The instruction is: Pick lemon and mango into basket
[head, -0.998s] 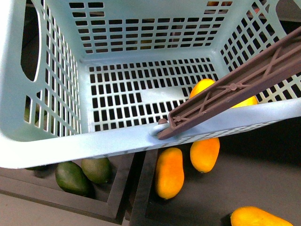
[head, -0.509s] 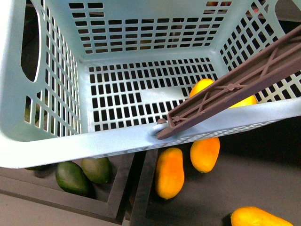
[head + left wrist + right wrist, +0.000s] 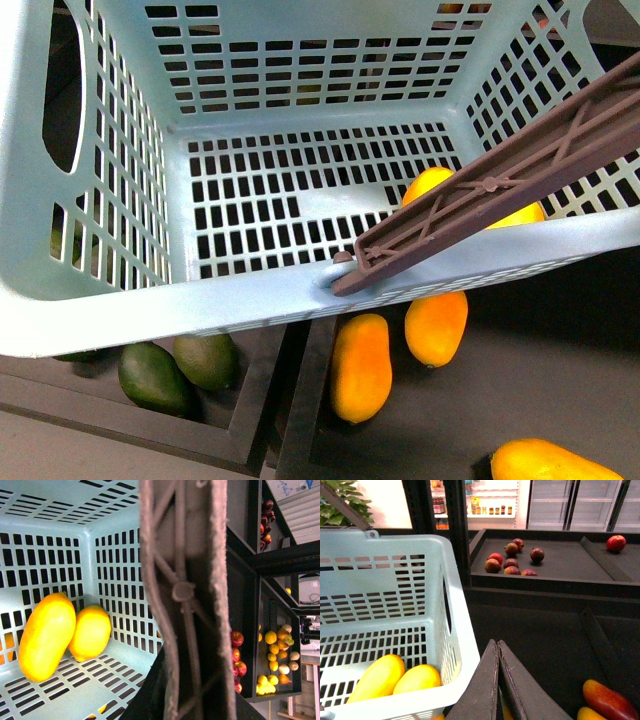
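Note:
The pale aqua basket [image 3: 250, 300] fills most of the front view. Its brown handle [image 3: 500, 180] slants across the right side. My left gripper [image 3: 185, 690] is shut on that handle [image 3: 182, 580], seen close up in the left wrist view. On the basket floor, in a corner, lie the longer mango [image 3: 47, 635] and the shorter lemon [image 3: 90, 632], touching side by side. The right wrist view shows both, mango [image 3: 375, 677] and lemon [image 3: 417, 677]. In the front view the handle partly hides them. My right gripper [image 3: 497, 642] is shut on nothing, just outside the basket wall [image 3: 460, 625].
Below the basket, more orange fruits [image 3: 361, 365] [image 3: 436, 327] [image 3: 550, 460] lie on a dark shelf, beside green avocados [image 3: 153, 377]. A dark tray with red apples [image 3: 510, 562] stands beyond the right gripper. A reddish mango [image 3: 610, 697] lies near it. Shelves of jars and bottles stand behind.

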Robot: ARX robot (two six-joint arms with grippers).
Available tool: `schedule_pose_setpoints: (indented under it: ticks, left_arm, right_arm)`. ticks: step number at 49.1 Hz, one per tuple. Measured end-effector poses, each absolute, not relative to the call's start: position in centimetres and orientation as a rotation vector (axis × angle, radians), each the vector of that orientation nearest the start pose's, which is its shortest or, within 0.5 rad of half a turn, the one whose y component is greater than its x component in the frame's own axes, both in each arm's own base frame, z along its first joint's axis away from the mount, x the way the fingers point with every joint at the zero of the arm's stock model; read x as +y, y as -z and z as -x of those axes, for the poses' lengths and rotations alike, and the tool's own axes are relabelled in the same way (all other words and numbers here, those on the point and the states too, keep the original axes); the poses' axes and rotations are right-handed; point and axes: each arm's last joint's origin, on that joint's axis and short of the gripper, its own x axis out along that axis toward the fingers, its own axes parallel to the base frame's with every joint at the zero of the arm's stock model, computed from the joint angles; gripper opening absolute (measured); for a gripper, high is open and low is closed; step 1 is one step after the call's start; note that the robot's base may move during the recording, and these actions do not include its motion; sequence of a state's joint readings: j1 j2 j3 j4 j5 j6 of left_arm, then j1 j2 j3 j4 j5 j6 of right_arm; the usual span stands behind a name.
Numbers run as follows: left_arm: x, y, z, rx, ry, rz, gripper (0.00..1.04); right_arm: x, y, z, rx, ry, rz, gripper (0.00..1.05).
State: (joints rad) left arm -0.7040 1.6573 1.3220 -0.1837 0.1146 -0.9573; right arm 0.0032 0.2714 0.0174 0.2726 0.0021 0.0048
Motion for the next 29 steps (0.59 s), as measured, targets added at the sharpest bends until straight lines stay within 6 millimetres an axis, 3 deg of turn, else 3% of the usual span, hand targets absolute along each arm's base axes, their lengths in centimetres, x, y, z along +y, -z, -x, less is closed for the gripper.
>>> schedule_pose_setpoints:
  ticks: [29]
  left_arm:
    - [-24.7, -29.5, -28.6, 0.840, 0.484, 0.729, 0.05]
  right_arm:
    - [0.0, -16.9, -9.7, -0.012, -0.001, -0.004, 0.02]
